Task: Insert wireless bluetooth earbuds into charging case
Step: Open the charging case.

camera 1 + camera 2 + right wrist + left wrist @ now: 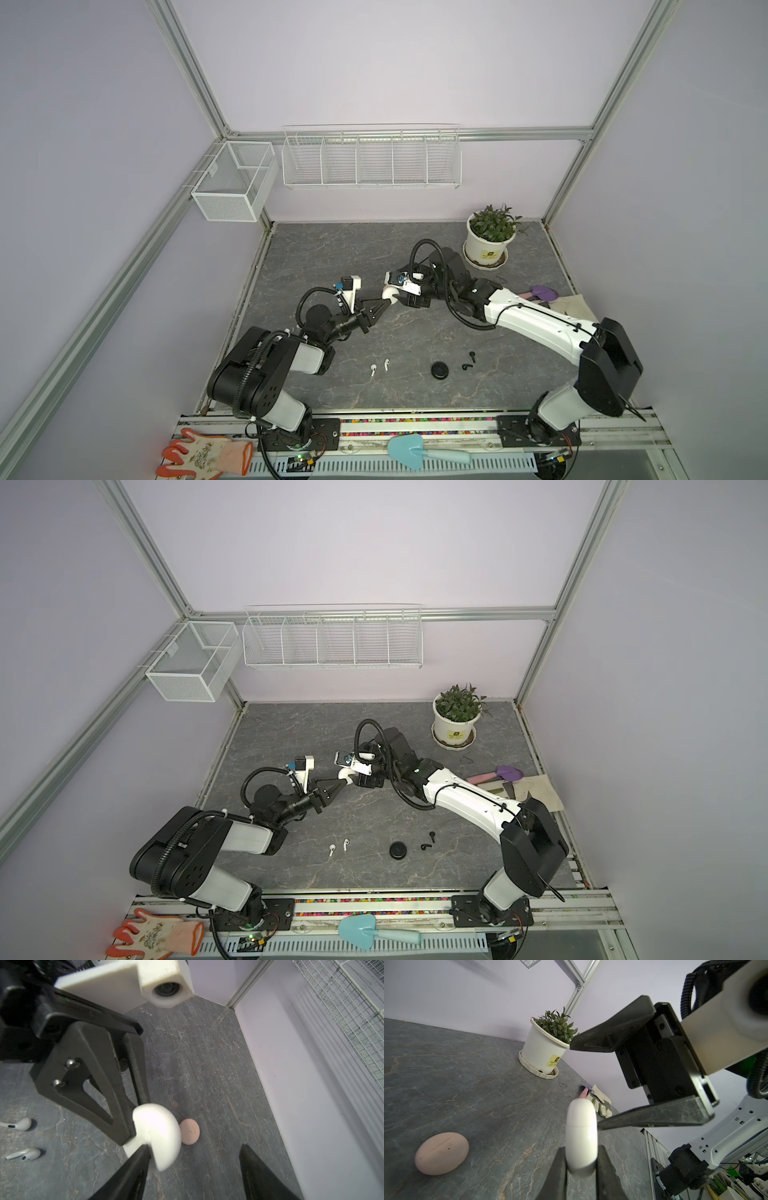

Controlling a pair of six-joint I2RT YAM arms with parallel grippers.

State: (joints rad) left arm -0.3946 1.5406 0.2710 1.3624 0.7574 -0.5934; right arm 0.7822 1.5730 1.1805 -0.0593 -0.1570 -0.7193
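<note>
The gap between the spread fingers of the right gripper (pixel 194 1147) is partly filled by the white case (pixel 581 1126), which is clamped in the left gripper (pixel 581 1149); one right finger (pixel 623 1121) is seen just beside the case, and the rest of the gap is unobstructed. On the table (pixel 332 257) below the claws the pink case (pixel 189 1131) is seen lying. Well back from both claws, toward the arm bases, passage is narrowed by the white earbuds (pixel 386 364), black case (pixel 440 370) and black earbuds (pixel 467 366); behind the right claw the potted plant (pixel 490 237) is placed
</note>
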